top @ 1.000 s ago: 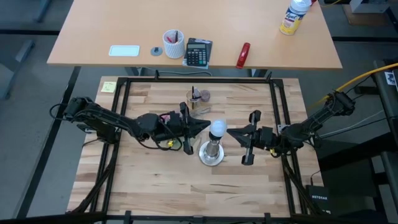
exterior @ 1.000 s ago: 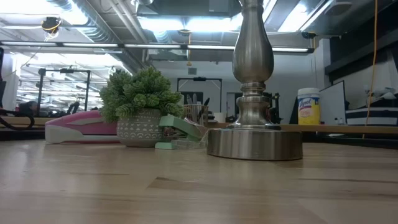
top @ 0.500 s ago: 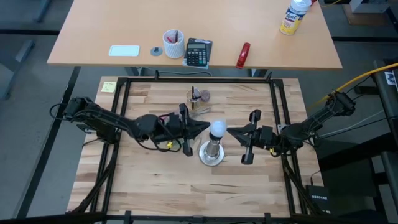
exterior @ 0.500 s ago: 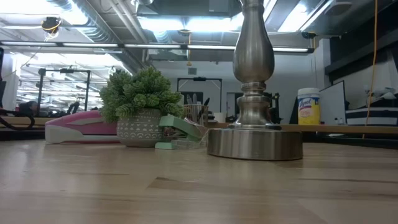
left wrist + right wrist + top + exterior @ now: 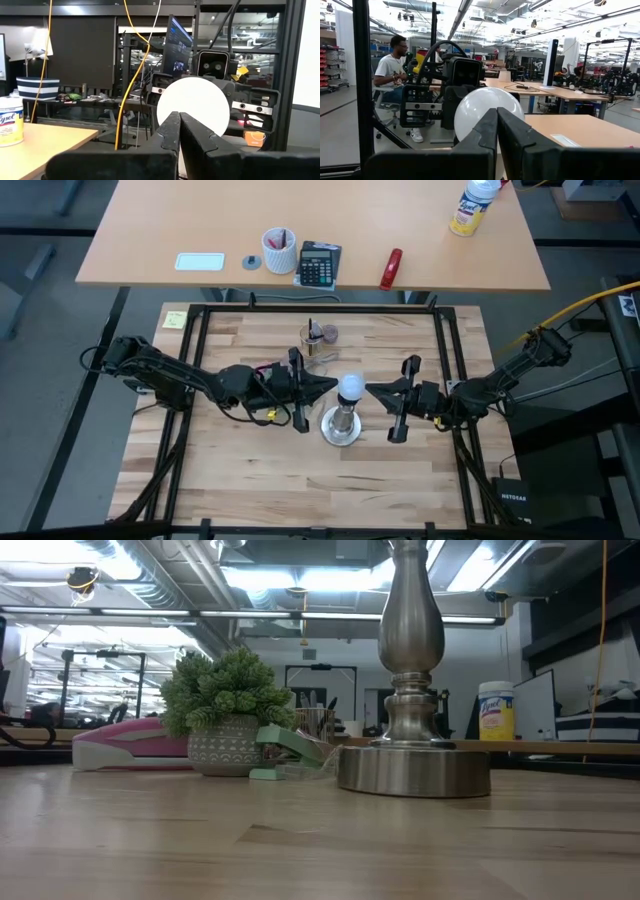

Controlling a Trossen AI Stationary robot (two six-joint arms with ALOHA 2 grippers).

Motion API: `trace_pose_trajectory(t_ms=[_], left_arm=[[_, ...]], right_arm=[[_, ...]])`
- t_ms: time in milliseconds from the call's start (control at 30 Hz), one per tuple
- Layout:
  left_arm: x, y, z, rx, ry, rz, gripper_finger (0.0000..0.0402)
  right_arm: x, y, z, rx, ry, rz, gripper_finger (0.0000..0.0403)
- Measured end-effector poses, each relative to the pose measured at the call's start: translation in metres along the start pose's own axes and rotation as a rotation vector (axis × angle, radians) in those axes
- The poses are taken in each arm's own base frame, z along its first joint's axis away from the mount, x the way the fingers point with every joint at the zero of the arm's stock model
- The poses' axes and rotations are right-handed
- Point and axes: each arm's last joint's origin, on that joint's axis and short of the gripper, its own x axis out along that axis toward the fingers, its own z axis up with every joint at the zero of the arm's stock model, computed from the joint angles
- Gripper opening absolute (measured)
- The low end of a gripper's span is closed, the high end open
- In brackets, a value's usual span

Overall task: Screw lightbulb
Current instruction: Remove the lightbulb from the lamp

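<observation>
While the small frosted white globe lightbulb [image 5: 348, 387] sits upright in the socket atop the silver round-based lamp stand [image 5: 341, 426] on the wooden table [image 5: 250, 470], both arms flank it. Just left of the stand, the left gripper [image 5: 332, 385] points at the bulb, fingers pressed together, holding nothing. Just right of the stand, the right gripper [image 5: 369, 391] mirrors it, fingers likewise closed and empty.

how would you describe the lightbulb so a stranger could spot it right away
Look at the middle of the wooden table, where a silver round-based stand sits. The lightbulb is the frosted white globe on top of it, the only white ball there.
</observation>
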Motion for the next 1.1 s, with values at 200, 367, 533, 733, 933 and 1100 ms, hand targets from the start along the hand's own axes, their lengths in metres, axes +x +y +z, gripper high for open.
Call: trace_pose_trajectory(t_ms=[200, 367, 533, 733, 933, 1100], left_arm=[[-0.0004, -0.0012, 0.0001, -0.001, 0.000, -0.003, 0.0001], [-0.0015, -0.0041, 0.0003, -0.003, 0.000, -0.020, 0.0001], [-0.0027, -0.0078, 0.0005, 0.011, -0.004, -0.035, 0.0001], [-0.0027, -0.0075, 0.0004, 0.014, -0.003, -0.028, 0.0001], [-0.0027, -0.0075, 0.0002, 0.012, -0.001, -0.025, 0.0001], [-0.0027, -0.0074, 0.0000, -0.004, 0.001, -0.024, 0.0001]], right_arm=[[0.0001, 0.0001, -0.0001, -0.016, 0.000, 0.000, 0.0017], [0.0002, -0.0011, -0.0001, -0.015, 0.006, -0.033, 0.0017], [0.0007, -0.0022, -0.0009, -0.018, 0.020, -0.069, 0.0017], [0.0005, -0.0020, -0.0008, -0.018, 0.020, -0.069, 0.0017], [0.0012, -0.0028, -0.0010, -0.018, 0.020, -0.073, 0.0017], [0.0054, -0.0081, -0.0023, 0.001, 0.020, -0.099, 0.0017]])
